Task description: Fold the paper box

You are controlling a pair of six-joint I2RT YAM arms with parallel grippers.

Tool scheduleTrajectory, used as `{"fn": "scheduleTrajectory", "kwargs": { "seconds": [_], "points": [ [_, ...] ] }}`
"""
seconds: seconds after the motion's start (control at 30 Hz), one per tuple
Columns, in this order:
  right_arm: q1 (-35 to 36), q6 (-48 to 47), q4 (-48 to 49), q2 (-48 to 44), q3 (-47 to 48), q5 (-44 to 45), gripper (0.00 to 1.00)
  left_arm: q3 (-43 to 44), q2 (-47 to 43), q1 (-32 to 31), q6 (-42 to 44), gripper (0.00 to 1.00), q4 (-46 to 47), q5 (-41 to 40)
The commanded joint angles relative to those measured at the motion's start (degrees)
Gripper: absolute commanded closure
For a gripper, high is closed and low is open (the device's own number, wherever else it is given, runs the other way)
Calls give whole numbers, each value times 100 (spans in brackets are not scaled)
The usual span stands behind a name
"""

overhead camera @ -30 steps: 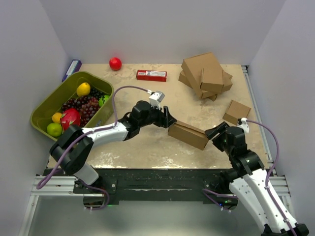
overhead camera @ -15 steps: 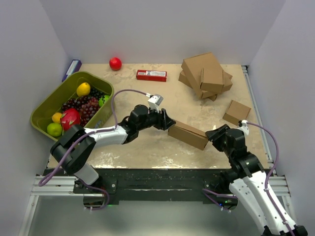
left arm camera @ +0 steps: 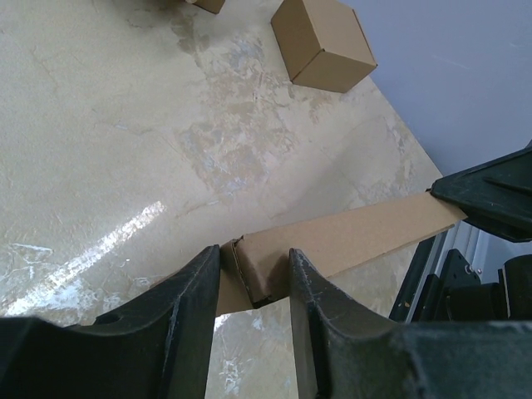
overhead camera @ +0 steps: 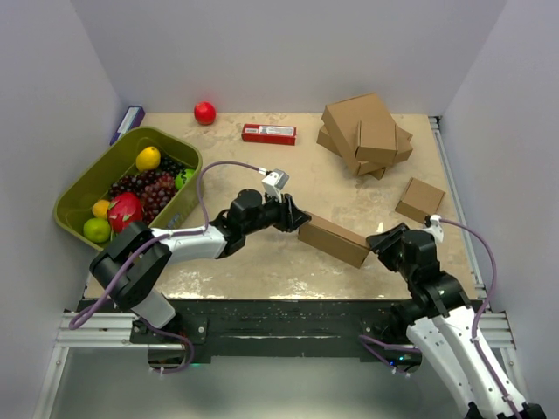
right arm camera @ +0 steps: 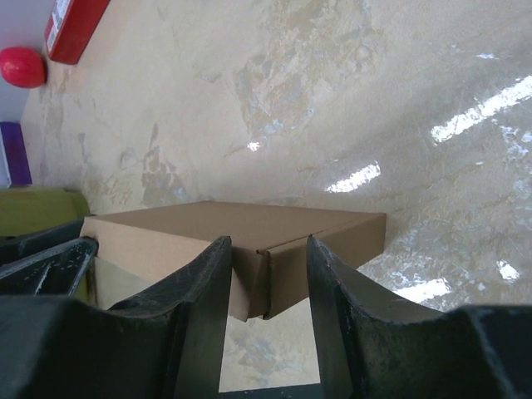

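Note:
The paper box (overhead camera: pixel 336 238) is a thin, closed brown cardboard mailer held up slantwise over the table's middle front. My left gripper (overhead camera: pixel 301 223) is shut on its left end; in the left wrist view both fingers press the paper box (left arm camera: pixel 349 237) at its corner, gripper (left arm camera: pixel 253 274). My right gripper (overhead camera: pixel 374 243) is shut on the opposite, right end. In the right wrist view the corner of the paper box (right arm camera: pixel 249 229) sits between the two fingers of that gripper (right arm camera: pixel 268 266). The box's underside is hidden.
A green bin (overhead camera: pixel 87 188) of fruit stands at the left. A red ball (overhead camera: pixel 204 113), a red packet (overhead camera: pixel 268 133) and a purple object (overhead camera: pixel 127 122) lie at the back. A pile of cardboard boxes (overhead camera: pixel 365 133) and a small box (overhead camera: pixel 420 199) sit at the right.
Both grippers have narrowed onto the box's ends. The left arm hardly moved, and the right gripper stayed at the box's right corner.

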Motion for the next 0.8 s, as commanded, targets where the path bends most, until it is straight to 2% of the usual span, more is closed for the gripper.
{"fn": "scheduleTrajectory", "kwargs": {
  "seconds": [0.0, 0.37, 0.77],
  "points": [
    [11, -222, -765, 139, 434, 240, 54, -258, 216, 40, 285, 62, -1024, -343],
    [3, -363, -950, 218, 980, -23, 52, -171, 190, 31, 320, 62, -1103, -352],
    [11, -363, -1047, 77, 787, -568, 61, -135, 207, -22, 320, 62, -1121, -396]
  ]
}}
